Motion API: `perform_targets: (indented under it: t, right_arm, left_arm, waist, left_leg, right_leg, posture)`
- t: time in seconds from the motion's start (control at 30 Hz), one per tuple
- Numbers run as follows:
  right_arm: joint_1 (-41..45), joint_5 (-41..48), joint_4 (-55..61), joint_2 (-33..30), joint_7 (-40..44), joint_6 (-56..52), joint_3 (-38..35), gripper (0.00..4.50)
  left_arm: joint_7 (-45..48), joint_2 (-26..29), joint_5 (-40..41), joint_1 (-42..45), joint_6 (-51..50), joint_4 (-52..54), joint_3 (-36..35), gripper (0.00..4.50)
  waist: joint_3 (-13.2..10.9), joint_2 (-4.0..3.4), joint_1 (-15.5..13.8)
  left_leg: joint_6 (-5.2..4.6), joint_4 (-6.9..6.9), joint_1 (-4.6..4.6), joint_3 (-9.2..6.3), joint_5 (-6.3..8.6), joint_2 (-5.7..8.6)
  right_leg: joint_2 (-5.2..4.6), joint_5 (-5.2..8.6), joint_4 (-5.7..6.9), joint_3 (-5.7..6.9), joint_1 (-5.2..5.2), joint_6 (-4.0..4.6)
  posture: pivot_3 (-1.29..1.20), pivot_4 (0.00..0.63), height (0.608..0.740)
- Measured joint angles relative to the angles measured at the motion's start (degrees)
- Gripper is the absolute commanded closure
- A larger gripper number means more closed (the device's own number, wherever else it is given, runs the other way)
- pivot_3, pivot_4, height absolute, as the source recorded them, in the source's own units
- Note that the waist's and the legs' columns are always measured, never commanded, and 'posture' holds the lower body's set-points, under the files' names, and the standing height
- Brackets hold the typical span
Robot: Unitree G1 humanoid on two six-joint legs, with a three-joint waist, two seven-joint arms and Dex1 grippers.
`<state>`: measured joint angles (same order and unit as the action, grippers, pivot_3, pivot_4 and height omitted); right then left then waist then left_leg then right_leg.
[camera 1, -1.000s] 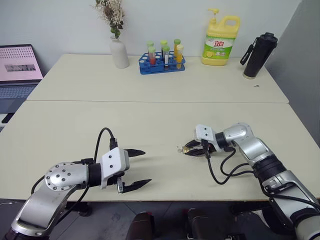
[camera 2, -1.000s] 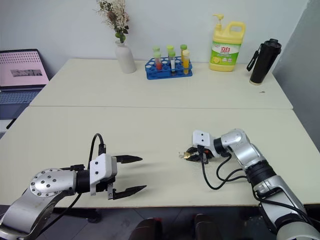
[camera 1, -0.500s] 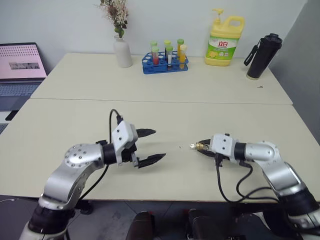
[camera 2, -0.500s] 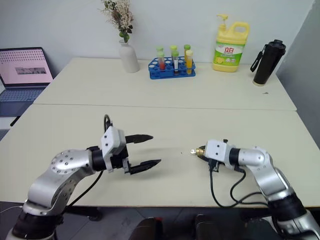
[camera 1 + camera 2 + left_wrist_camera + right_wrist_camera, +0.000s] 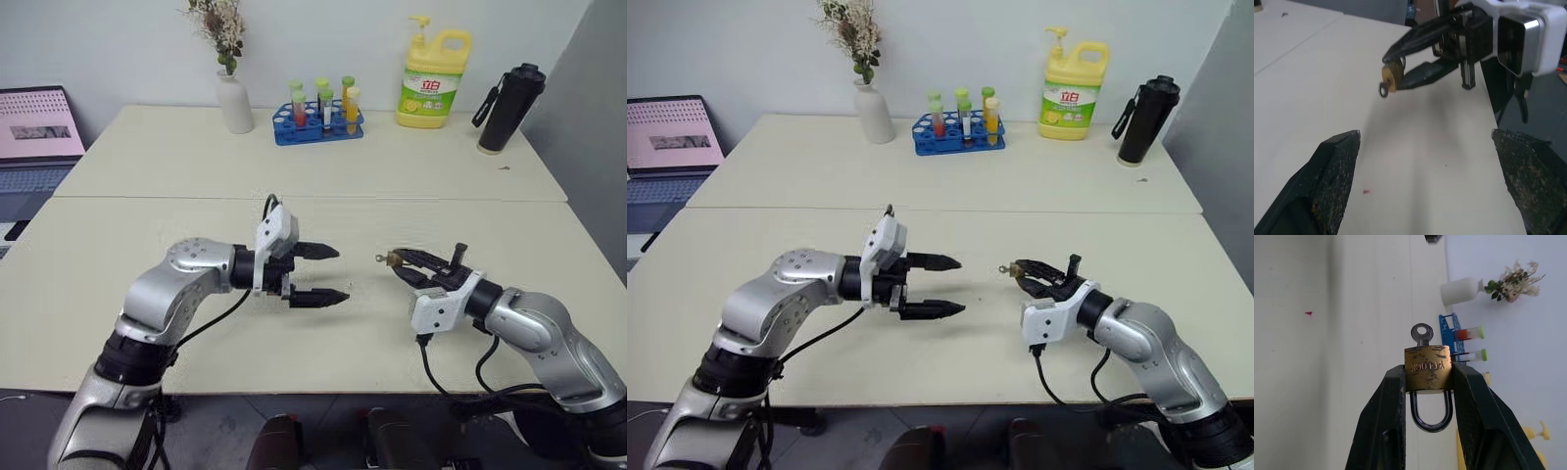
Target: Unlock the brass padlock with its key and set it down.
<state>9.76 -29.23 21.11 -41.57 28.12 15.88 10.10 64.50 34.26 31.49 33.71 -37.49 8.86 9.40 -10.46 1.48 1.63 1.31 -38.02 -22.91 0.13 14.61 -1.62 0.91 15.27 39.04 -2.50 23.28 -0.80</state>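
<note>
The padlock [image 5: 1427,368] was up off the table [image 5: 294,157], clamped between the right gripper's [image 5: 397,262] two fingers, shackle back toward the wrist. The key [image 5: 1421,334] stuck out of its free end, aimed at the left gripper [image 5: 328,274], which hung close by, spread wide and empty.

padlock [image 5: 1427,367]: golden brass, my find
shackle [image 5: 1431,412]: silver
key [image 5: 1421,334]: grey
my right tool [image 5: 1427,382]: black fingers
desk [image 5: 294,166]: cream
</note>
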Motion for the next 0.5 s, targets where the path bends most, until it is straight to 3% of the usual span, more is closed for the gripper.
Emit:
perform_targets:
  t: [0.5]
  right_arm:
    - [4.1, 0.1, -2.2, 3.2, -2.1, 7.0, 0.2, 3.57]
  left_arm:
    - [1.5, -2.7, -0.5, 4.7, -1.0, -5.9, 1.5, 0.0]
  waist:
    - [0.0, 0.0, 0.0]
  left_leg:
    - [0.0, 0.0, 0.01, -0.04, 0.0, -0.02]
  right_leg:
    - [0.0, -0.01, 0.01, -0.05, 0.0, 0.01]
  posture:
    - [0.0, 0.15, 0.74]
